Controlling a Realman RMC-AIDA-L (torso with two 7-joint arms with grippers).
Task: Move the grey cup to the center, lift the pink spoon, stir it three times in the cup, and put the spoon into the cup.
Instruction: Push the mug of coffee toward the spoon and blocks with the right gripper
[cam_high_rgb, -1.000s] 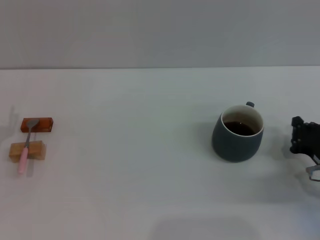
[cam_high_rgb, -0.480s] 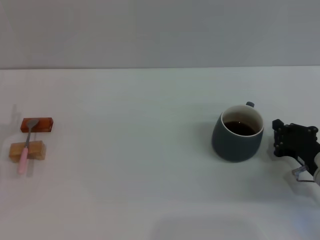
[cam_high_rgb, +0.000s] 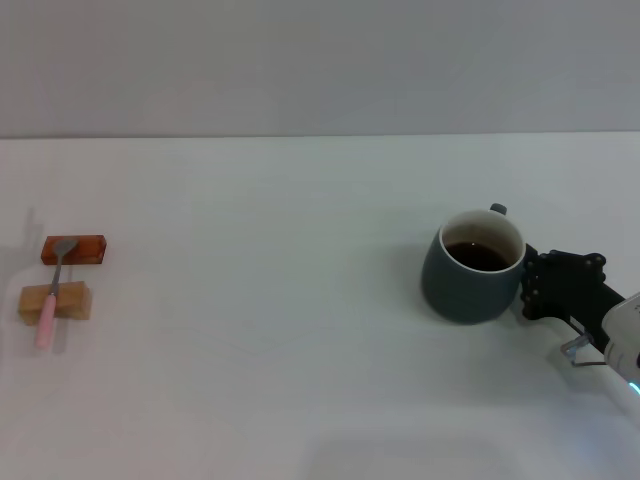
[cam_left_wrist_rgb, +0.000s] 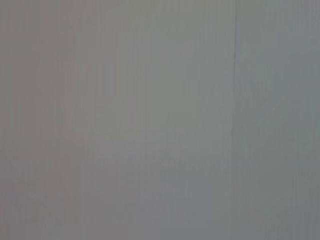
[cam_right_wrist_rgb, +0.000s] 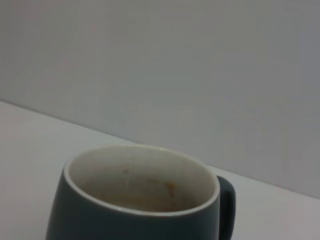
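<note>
Slate-grey and rounded, the grey cup (cam_high_rgb: 473, 266) stands upright on the white surface (cam_high_rgb: 280, 350), on the robot's right side and well off from the middle. Its inner wall is pale, and dark brown liquid fills the lower part of it; a small loop handle sticks out at the far side of the rim. In the right wrist view the grey cup (cam_right_wrist_rgb: 135, 200) fills the lower part of the picture, its pale rim and its handle plain to see, with a grey wall behind it.

The right pincer (cam_high_rgb: 535, 283), black, is at the cup's right flank, touching it or just beside it. How far it is open cannot be told, but it does not have hold of the cup.

Far over on the left, the pink spoon (cam_high_rgb: 52, 290) lies across a tan block (cam_high_rgb: 55, 301), its metal bowl resting on an orange-brown block (cam_high_rgb: 74, 249) beyond. The left wrist view shows only plain grey.
</note>
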